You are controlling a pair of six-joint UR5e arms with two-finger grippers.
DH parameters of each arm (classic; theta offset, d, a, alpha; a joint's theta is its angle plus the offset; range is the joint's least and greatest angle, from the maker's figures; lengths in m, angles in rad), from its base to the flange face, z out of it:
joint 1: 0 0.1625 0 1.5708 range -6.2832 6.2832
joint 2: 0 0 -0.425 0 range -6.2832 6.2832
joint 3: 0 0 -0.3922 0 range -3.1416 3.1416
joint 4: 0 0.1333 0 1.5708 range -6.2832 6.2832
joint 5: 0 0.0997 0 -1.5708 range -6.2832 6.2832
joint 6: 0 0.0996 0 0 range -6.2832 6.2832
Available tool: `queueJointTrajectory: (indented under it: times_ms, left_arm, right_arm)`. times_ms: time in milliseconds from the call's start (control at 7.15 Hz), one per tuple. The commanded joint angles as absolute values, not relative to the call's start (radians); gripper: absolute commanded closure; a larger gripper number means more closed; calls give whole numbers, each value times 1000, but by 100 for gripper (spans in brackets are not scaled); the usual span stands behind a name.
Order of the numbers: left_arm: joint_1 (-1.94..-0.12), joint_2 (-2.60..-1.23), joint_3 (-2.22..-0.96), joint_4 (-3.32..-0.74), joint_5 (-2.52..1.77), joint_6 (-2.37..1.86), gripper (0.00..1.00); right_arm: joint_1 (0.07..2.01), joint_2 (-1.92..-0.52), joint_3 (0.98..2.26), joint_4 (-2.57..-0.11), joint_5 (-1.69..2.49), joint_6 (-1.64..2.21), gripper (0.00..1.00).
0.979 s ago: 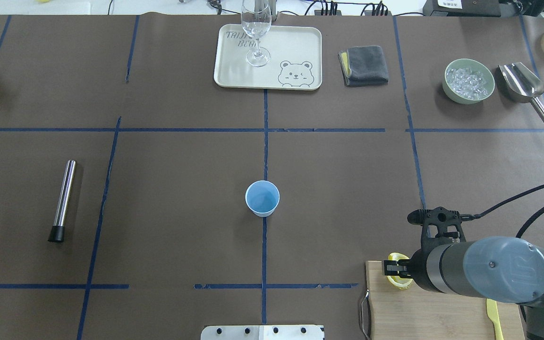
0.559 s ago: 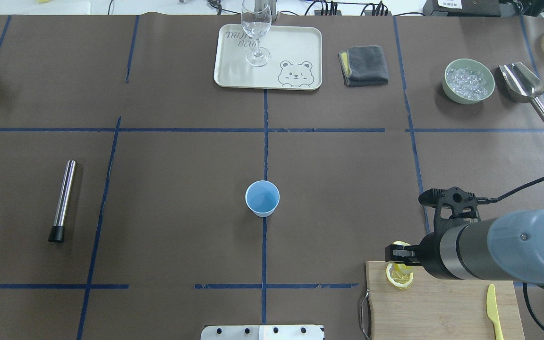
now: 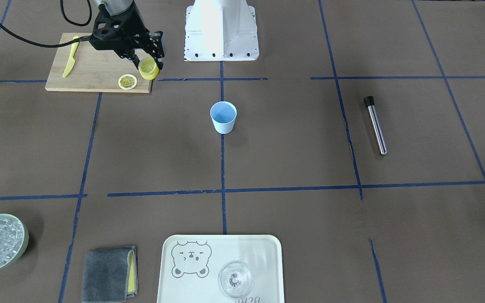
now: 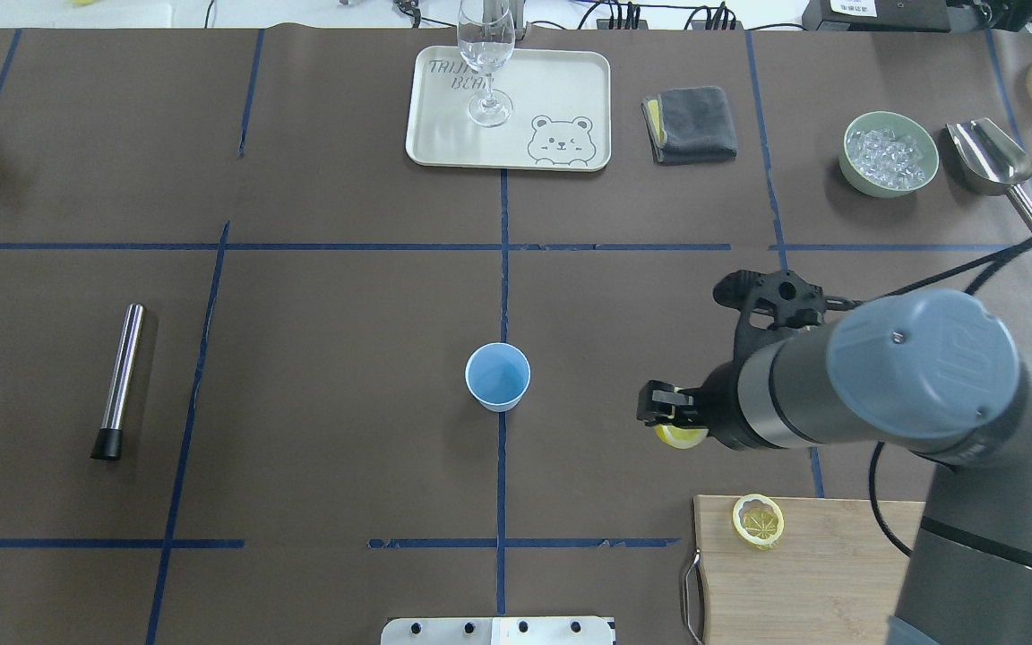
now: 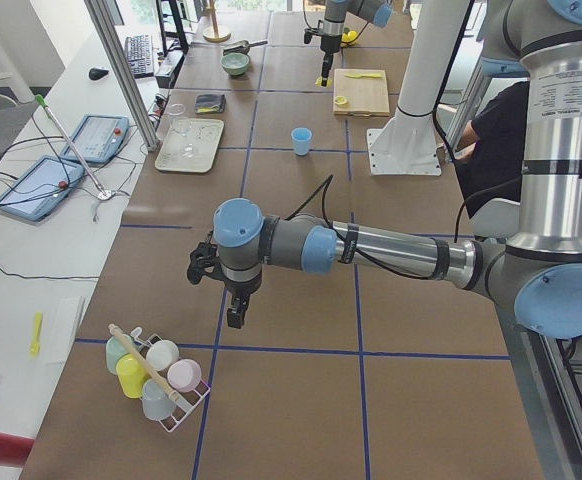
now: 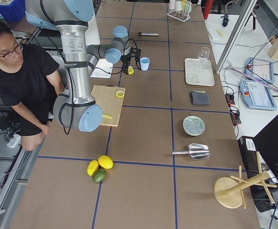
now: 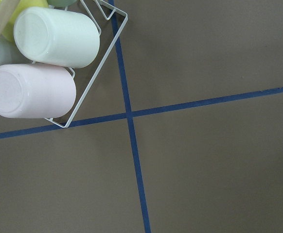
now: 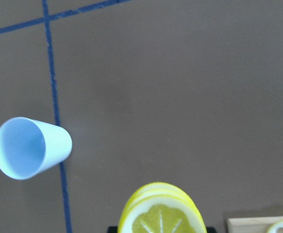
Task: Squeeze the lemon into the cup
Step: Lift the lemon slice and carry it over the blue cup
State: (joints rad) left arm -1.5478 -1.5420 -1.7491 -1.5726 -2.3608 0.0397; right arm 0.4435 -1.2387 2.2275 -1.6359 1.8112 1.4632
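In wrist view — cut-face lemon [image 8: 161, 219]

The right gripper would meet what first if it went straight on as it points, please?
Pointing down with its lemon slice, the right gripper would probably meet bare table first; the cup sits aside.

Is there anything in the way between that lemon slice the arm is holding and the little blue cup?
Nothing visible. The right tool holds the lemon slice in the air, and only bare brown table lies between it and the cup.
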Motion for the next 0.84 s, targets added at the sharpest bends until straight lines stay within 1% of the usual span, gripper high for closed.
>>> queueJointTrajectory:
  times_ms: [0, 140, 419, 699]
  left_arm:
    - [-1548, -1542, -1741, -1574, -2361, 40, 0]
    - [-1548, -1542, -1740, -1574, -2361, 40, 0]
    - [-1546, -1542, -1730, -1574, -2361, 41, 0]
    - [-1546, -1542, -1729, -1575, -2361, 40, 0]
  right_arm:
    - [477, -1024, 2047, -1664, 1793, 1474, 38]
    - [480, -964, 1973, -1658, 1786, 1480, 40]
    - [483, -814, 1802, -1657, 1786, 1497, 39]
    - [456, -801, 1772, -1661, 1784, 1514, 39]
